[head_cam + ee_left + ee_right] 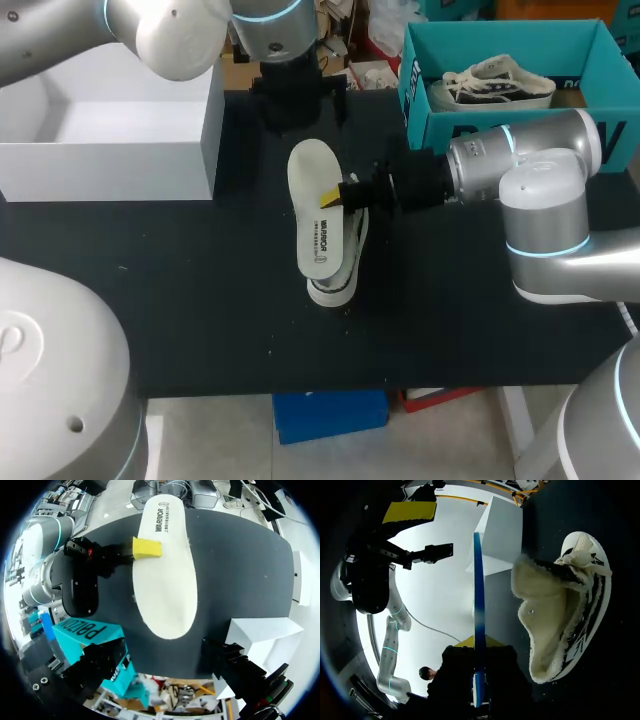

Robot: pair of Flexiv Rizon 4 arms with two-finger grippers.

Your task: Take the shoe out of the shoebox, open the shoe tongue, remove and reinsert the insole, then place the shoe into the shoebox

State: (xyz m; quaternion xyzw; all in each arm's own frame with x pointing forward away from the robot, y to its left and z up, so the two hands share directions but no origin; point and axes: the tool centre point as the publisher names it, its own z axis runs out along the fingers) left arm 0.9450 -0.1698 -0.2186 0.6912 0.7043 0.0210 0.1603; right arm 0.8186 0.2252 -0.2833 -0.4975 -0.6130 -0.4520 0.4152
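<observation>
The white insole (312, 205) hangs over the black table with my right gripper (332, 197) shut on its edge, one yellow tip lying on its top face. Under it lies the white and black shoe (343, 275) on the table. In the right wrist view the insole (478, 605) shows edge-on between the yellow tips of my right gripper (479, 645), and the shoe (560, 625) stands on its sole beneath it, its fleecy opening facing the insole. My left gripper (298, 100) stands open at the table's far side, above the insole (167, 570), holding nothing.
The teal shoebox (430, 125) stands at the back right with a second shoe (500, 82) inside. A white open box (130, 150) sits at the back left. The dark tabletop (200, 300) in front of the shoe is bare.
</observation>
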